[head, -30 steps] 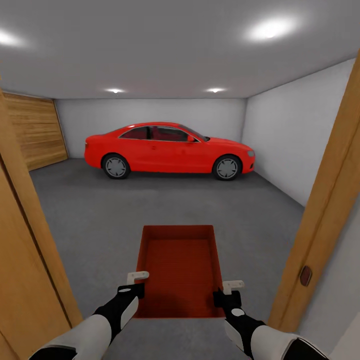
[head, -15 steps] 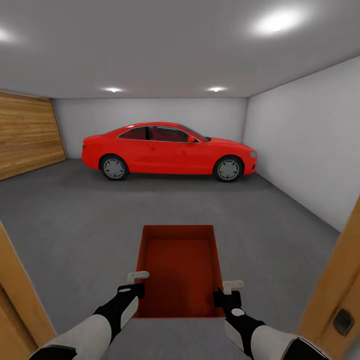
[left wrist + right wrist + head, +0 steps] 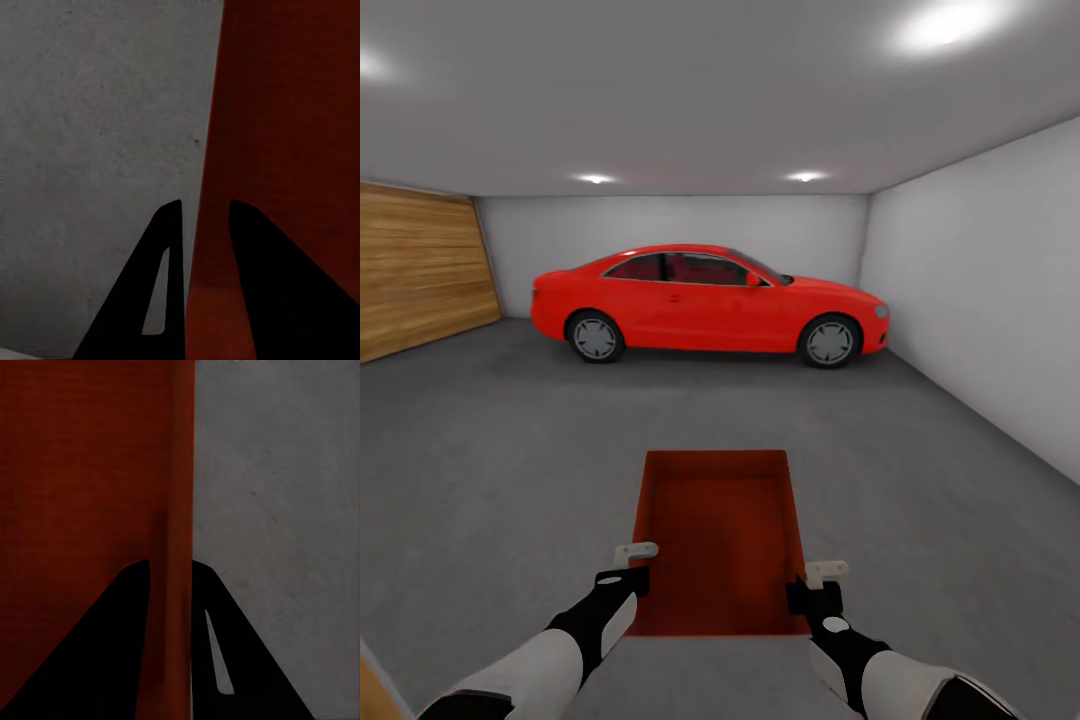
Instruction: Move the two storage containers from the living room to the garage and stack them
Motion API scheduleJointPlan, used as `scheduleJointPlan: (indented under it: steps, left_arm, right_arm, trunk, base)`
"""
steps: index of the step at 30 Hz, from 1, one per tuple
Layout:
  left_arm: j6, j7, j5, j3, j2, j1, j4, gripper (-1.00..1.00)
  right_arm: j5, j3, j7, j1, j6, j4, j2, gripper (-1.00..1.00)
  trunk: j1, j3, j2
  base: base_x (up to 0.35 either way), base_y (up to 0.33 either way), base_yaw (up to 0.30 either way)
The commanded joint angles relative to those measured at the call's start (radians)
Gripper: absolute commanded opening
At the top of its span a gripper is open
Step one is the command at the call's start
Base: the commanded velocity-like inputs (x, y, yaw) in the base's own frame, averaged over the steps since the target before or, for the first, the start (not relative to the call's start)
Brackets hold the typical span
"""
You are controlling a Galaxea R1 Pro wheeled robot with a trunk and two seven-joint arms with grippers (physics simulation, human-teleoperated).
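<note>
Storage container (image 3: 720, 540), orange-red, lidless; carried over garage floor (image 3: 510, 440).
Likely light, stiff, thin-walled; pinched at near side walls by left gripper (image 3: 628, 570) and right gripper (image 3: 812, 586).

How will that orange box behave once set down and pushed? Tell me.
The storage container probably stays stiff: each side wall sits pinched between fingers without visibly bowing. It looks light, being thin-walled and empty. On the speckled floor its flat bottom should slide, not roll or tip.

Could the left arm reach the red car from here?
Probably not: the left gripper is shut on the orange-red lidless storage container, and the red car stands far across bare dark grey concrete floor.
</note>
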Motion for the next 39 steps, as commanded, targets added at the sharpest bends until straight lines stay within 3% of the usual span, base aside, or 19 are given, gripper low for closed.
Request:
scheduleJointPlan:
  steps: [1, 39]
  left_arm:
    - [0.007, 0.009, 0.032, 0.052, 0.061, -0.001, -0.006, -1.00]
    - [0.007, 0.009, 0.032, 0.052, 0.061, -0.001, -0.007, -1.00]
  right_arm:
    - [0.008, -0.032, -0.001, 0.000, 0.003, -0.002, 0.000, -1.00]
    - [0.008, -0.032, -0.001, 0.000, 0.003, -0.002, 0.000, -1.00]
  trunk:
    - [0.001, -0.001, -0.001]
    - [0.001, -0.001, -0.001]
  base:
    - [0.316, 0.000, 0.056]
    - [0.316, 0.000, 0.002]
